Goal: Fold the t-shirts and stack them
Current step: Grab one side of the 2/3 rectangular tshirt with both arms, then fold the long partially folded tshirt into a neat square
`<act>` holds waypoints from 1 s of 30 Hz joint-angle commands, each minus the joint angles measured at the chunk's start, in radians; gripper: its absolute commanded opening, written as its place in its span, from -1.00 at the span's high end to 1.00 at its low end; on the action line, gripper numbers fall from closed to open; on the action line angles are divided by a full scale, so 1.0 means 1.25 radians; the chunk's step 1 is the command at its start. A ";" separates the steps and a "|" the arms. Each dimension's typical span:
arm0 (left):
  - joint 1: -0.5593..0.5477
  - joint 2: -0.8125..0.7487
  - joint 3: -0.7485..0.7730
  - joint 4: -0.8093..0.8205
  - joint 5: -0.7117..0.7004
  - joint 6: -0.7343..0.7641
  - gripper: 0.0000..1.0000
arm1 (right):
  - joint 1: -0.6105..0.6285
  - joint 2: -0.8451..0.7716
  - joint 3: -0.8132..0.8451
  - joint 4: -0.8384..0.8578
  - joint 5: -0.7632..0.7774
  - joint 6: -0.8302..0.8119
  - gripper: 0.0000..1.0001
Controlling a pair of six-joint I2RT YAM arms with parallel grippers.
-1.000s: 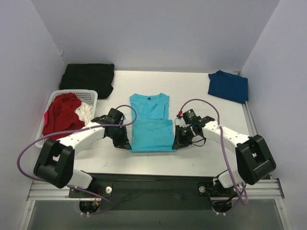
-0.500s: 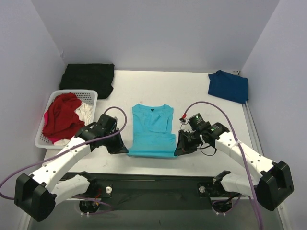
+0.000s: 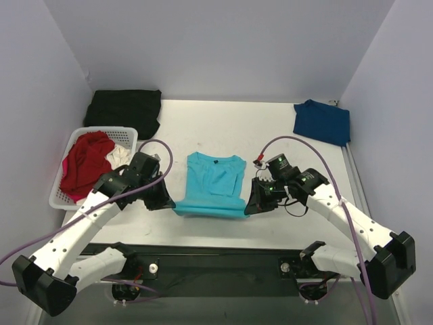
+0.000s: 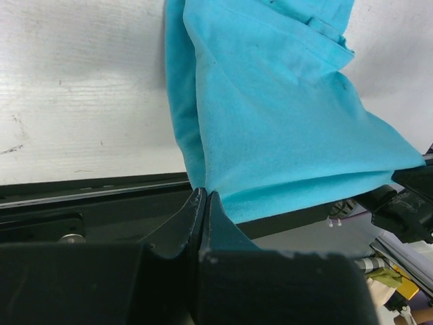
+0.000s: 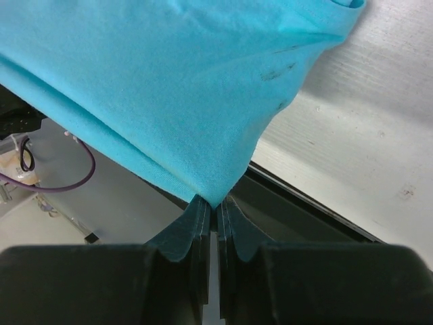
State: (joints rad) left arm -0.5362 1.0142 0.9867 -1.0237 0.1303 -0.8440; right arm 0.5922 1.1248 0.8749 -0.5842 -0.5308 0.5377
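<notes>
Hem of the soft turquoise-teal cloth t-shirt (image 3: 215,184) stretches left to right between my left pincer (image 3: 173,206) and right pincer (image 3: 249,207), each pinching one near corner over the near edge of the white table (image 3: 203,128), the collar end lying straight beyond, toward the far side.

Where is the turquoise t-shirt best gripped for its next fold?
At its two near hem corners, one claw from each outer side. The turquoise t-shirt lies collar-far with its sides folded in, so the near edge is a short straight span. The left claw and right claw are shut on those corners, that edge raised.
</notes>
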 commanded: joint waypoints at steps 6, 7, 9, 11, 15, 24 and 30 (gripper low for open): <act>0.003 0.029 0.073 -0.006 -0.094 0.022 1.00 | -0.001 0.024 0.094 -0.076 0.079 -0.034 1.00; 0.003 0.033 0.086 -0.006 -0.098 0.022 1.00 | -0.001 0.030 0.101 -0.076 0.080 -0.035 1.00; 0.003 0.034 0.093 -0.002 -0.098 0.024 1.00 | -0.001 0.034 0.115 -0.076 0.080 -0.036 1.00; 0.003 0.032 0.094 -0.006 -0.098 0.024 1.00 | 0.000 0.033 0.114 -0.075 0.079 -0.037 1.00; 0.003 0.008 0.076 -0.014 -0.097 0.014 1.00 | 0.000 0.014 0.076 -0.076 0.074 -0.033 1.00; 0.002 -0.074 0.037 -0.044 -0.094 -0.028 1.00 | 0.023 -0.057 0.018 -0.077 0.047 -0.002 1.00; 0.003 -0.029 0.067 -0.009 -0.118 -0.008 1.00 | 0.022 0.001 0.068 -0.071 0.076 -0.029 1.00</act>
State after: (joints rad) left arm -0.5388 0.9520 1.0294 -1.0302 0.0750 -0.8799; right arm 0.6239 1.0882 0.9165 -0.6025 -0.4999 0.5354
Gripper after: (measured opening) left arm 0.026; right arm 0.054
